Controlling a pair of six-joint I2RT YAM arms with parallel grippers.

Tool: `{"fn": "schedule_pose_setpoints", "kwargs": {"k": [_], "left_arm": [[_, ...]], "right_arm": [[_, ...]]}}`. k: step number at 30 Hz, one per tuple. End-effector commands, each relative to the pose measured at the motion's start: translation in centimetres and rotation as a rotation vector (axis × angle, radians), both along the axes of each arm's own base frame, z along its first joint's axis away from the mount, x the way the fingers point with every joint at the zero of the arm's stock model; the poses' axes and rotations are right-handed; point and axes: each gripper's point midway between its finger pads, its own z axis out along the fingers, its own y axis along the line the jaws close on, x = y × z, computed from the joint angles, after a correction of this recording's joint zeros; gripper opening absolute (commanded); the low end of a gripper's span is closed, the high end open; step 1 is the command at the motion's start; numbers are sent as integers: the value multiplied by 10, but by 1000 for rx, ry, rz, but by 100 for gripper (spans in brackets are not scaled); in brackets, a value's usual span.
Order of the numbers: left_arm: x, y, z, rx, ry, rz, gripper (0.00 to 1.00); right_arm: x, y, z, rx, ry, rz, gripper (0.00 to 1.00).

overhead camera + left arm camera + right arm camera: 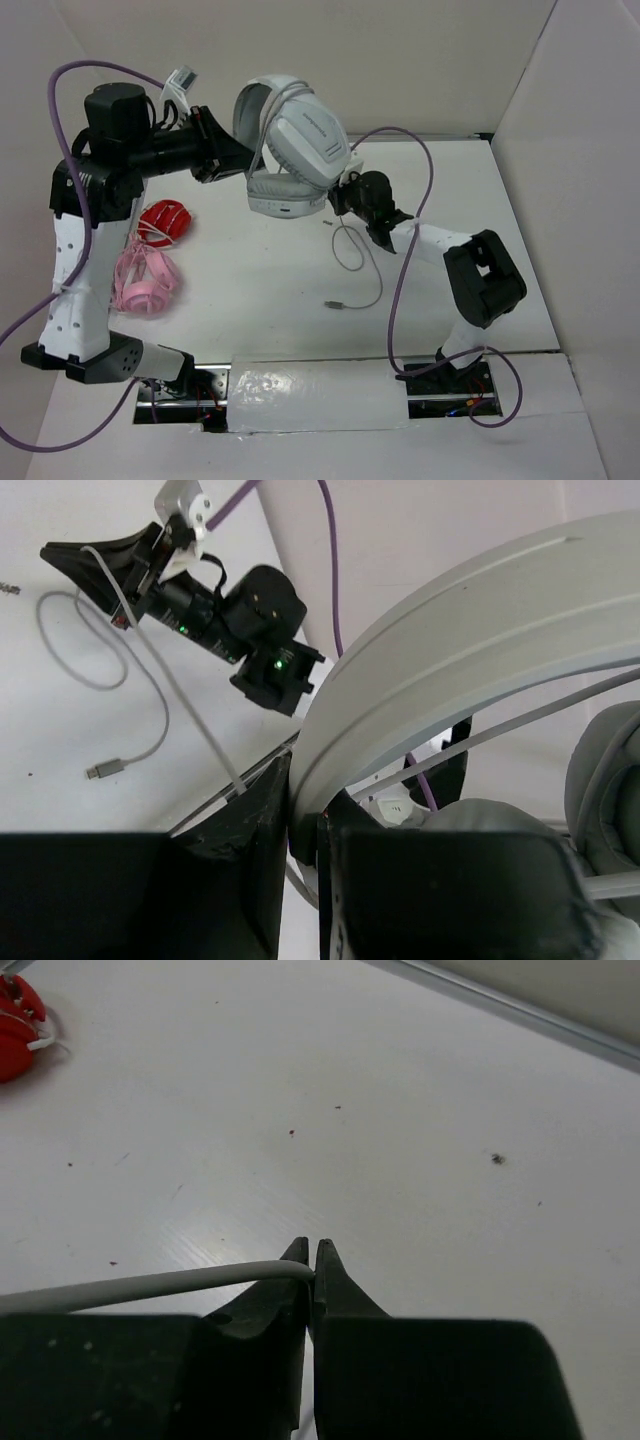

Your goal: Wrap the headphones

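Observation:
The light grey-white headphones (300, 140) hang above the table, ear cups lowermost. My left gripper (225, 150) is shut on the headband (450, 640), which passes between its black fingers (240, 850). The thin grey cable (355, 262) drops from the cups and loops on the table, ending in a plug (333, 303). My right gripper (335, 200) shows just beside the lower ear cup in the top view. In the right wrist view its jaws stand together at the tips, shut on the cable (150, 1285), which runs off to the left.
Red headphones (163, 220) and pink headphones (145, 280) lie at the left beside the left arm's base. Purple arm cables (415, 230) arc over the right arm. White walls stand at the back and right of the table.

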Motion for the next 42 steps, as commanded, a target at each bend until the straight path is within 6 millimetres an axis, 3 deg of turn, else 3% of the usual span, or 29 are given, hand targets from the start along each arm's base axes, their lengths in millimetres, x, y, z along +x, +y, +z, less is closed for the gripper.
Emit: {"fn": "schedule_pose_setpoints", "kwargs": {"k": [1,6,8,10,16,20,21,22,23,26,28,32,34,35,42], "left_arm": [[-33,-3,39,-72,-161,-96,0],[-39,-1,27,-62,-156,-97,0],[-32,3,11,-25,-129,-57,0],[-13,10,-17,37,-62,42,0],[20,23,-106,243,107,184,0],[34,7,-151,375,103,98,0],[35,8,-161,414,119,107,0],[38,8,-171,453,137,122,0],[43,8,-187,523,154,149,0],[47,2,-218,638,169,138,0],[46,-6,-228,650,187,119,0],[57,-2,-242,679,287,194,0],[57,12,-261,753,401,284,0],[62,15,-258,755,421,320,0],[77,31,-286,815,656,526,0]], "right_arm": [[13,-21,14,73,38,-34,0],[33,-67,37,166,49,-112,0],[40,-79,53,173,78,-128,0],[49,-101,61,168,107,-181,0],[44,-146,105,138,109,-288,0],[34,-162,142,71,164,-305,0],[32,-162,147,60,179,-305,0],[25,-162,137,27,251,-303,0],[26,-163,161,34,220,-306,0],[14,-155,180,22,235,-277,0],[10,-152,188,31,238,-262,0],[-9,-137,196,48,281,-205,0],[-30,-124,203,86,310,-124,0],[-40,-114,204,91,320,-80,0],[-121,-46,219,185,343,283,0]]}}
